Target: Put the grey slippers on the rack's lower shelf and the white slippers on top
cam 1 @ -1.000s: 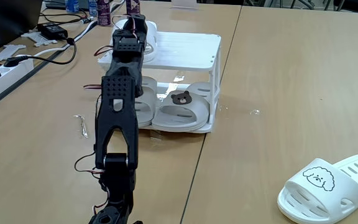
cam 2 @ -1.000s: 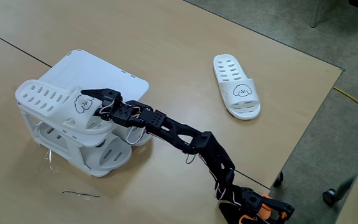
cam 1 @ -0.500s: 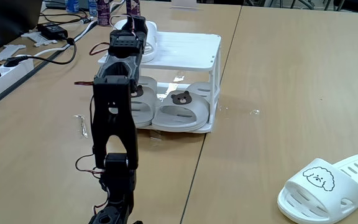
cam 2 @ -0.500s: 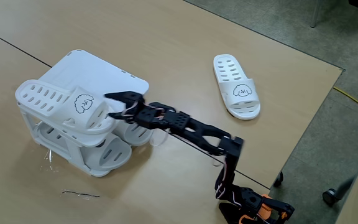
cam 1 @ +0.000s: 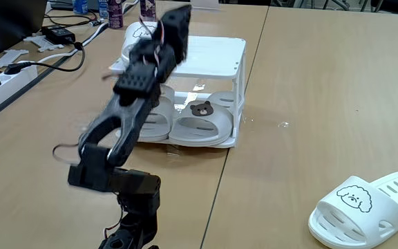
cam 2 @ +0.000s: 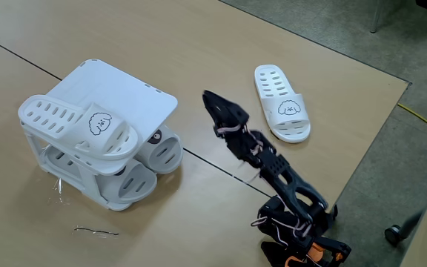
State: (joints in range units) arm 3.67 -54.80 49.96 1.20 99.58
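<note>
The white rack [cam 1: 216, 52] [cam 2: 136, 85] stands on the wooden table. Both grey slippers [cam 1: 200, 121] [cam 2: 161, 152], with bear faces, lie side by side on its lower shelf [cam 1: 232, 142]. One white slipper [cam 2: 76, 122] [cam 1: 138, 31] with a dog face lies along one side of the smooth top. The other white slipper [cam 2: 282, 101] [cam 1: 365, 206] lies on the table well away from the rack. My gripper [cam 2: 207, 96] [cam 1: 179, 15] hangs raised in the air between rack and loose slipper, blurred, jaws looking together, holding nothing.
A power strip [cam 1: 9, 72] and cables [cam 1: 61, 34] lie along the left table side in a fixed view, with bottles [cam 1: 112, 10] at the back. A thin bent wire [cam 2: 95, 231] lies near the rack. The table edge [cam 2: 376, 141] runs just beyond the loose slipper.
My gripper has drawn back from the white slipper on the rack top and swung up and away toward the loose slipper. The slipper stays on the rack.
</note>
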